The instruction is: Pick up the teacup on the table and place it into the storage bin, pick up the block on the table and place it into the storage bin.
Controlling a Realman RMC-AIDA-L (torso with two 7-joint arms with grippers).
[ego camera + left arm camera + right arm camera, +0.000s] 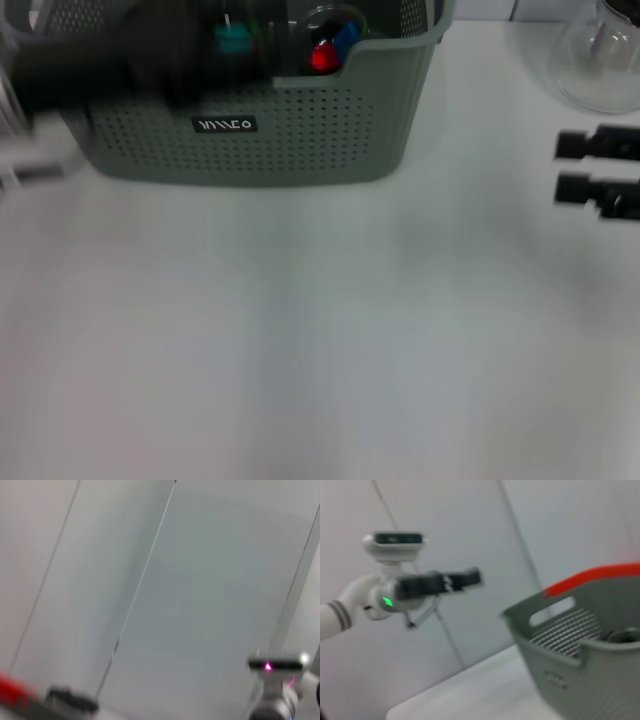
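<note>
- Head view: the storage bin (300, 140) sits at the tabletop's (320, 350) far edge.
- My left gripper (150, 60) hovers over it; grip unclear.
- My right gripper (590, 170) is moving at the right, jaws apart, empty.

Even, soft, diffuse light with no glare. All three views are blurred: the left arm (90, 65) smears darkly across the bin (300, 130), and only faint shadows mark the table (320, 350).
</note>
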